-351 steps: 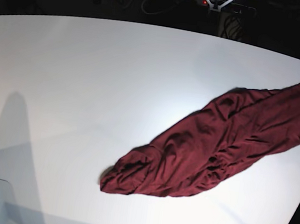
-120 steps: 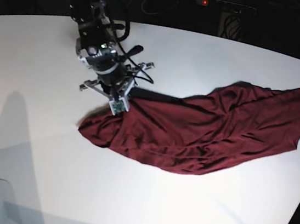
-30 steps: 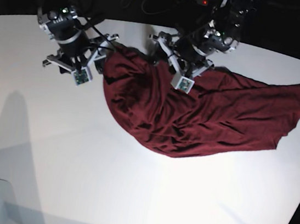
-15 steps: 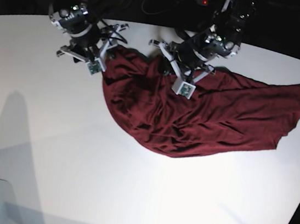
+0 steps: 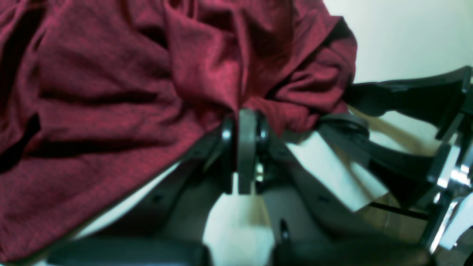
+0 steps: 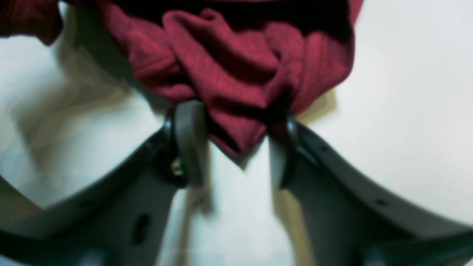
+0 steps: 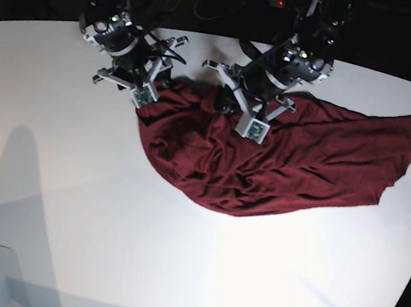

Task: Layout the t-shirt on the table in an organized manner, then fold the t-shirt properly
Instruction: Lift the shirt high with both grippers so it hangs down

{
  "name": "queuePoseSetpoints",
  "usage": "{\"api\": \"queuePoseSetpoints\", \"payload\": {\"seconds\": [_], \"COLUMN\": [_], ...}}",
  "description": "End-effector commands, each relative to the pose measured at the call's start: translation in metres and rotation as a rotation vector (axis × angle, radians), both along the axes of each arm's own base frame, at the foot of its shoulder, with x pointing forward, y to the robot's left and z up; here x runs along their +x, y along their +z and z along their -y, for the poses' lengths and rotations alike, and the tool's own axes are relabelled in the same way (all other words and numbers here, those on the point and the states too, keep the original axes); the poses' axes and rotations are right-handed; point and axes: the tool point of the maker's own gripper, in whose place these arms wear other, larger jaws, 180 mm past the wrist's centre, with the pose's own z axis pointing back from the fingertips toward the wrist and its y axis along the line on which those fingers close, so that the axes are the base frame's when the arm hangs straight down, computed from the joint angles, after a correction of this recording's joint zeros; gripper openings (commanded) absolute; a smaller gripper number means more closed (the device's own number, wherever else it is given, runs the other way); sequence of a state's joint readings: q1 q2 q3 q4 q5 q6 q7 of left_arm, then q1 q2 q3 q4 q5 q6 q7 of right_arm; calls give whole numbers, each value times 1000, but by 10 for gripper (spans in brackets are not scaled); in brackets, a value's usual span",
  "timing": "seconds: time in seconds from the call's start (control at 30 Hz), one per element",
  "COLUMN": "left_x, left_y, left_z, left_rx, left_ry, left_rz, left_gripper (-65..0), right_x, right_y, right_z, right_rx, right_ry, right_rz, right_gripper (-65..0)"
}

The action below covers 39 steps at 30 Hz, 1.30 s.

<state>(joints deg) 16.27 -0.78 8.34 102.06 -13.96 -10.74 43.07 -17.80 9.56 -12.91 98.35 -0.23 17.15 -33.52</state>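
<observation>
Your left gripper [image 5: 247, 127] is pinched tight on the t-shirt [image 7: 280, 163]. Your right gripper [image 6: 236, 142] has its jaws apart around a bunched edge. The shirt lies crumpled on the table [image 7: 175, 271].

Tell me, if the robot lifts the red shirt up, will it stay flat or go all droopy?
Probably droopy. The shirt already lies in soft wrinkles on the table, so it looks floppy. It bunches where the left gripper pinches it, so most of it would likely hang down. It seems thin and probably light.
</observation>
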Motion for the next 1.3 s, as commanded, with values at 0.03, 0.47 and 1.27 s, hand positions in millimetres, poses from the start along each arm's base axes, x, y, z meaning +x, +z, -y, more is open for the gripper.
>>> {"api": "queuePoseSetpoints", "payload": {"seconds": [0.03,0.47,1.27], "left_x": [11,81,233], "left_y": [15,87,301], "left_z": [3,-6,-55], "left_rx": [-29,-6,-78], "left_ry": [4,-11,-36], "left_rz": [56,306,730], "left_gripper": [-649,-649,-649], "right_x": [7,78,211], "right_y": [12,144,380], "right_z": [0,-8,-10], "right_rx": [-6,18,13], "right_ry": [9,51,35], "right_rz": [26,430,1040], "right_gripper": [-605,-650,-650]}}
